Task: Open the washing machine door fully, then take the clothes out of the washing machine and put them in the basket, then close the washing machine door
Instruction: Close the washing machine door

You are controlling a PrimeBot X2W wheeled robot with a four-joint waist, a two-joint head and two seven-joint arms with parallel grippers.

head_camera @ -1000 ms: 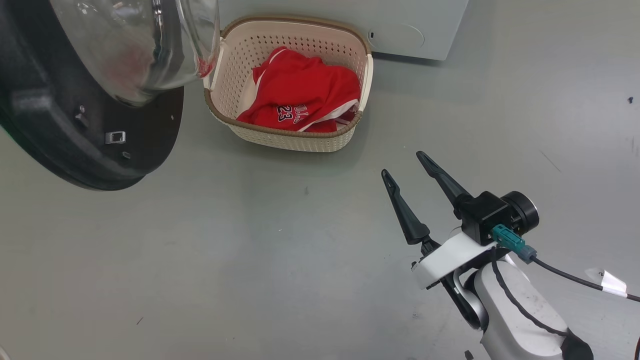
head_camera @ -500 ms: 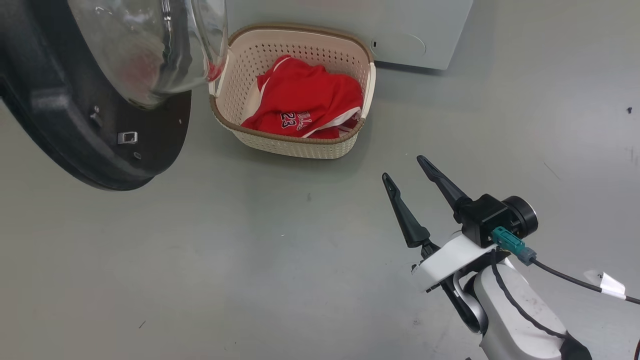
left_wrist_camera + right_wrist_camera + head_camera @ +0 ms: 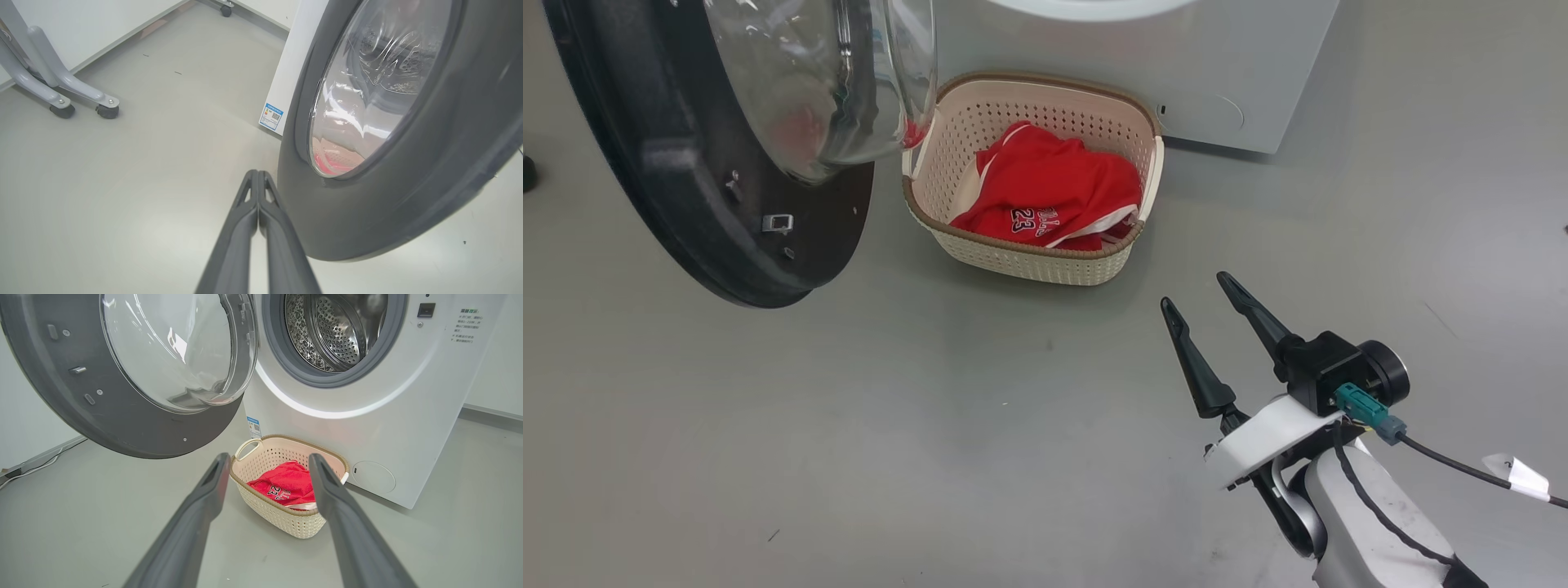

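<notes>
Left tool (image 3: 258,176), closed and empty, lies just beside the washing machine door (image 3: 408,183); a glancing push may slip. Right tool (image 3: 1194,289) gapes empty, lower right. Swinging shut, the door could clip the basket (image 3: 1029,263) holding the red jerseys (image 3: 1054,192), upper centre.

Grey floor (image 3: 849,425) marked by small dark specks. Grey tubular frame legs (image 3: 49,77) seen on black castors (image 3: 107,111), at floor's edge by white wall (image 3: 81,24). Pale cable (image 3: 41,461) laid along wall base.
</notes>
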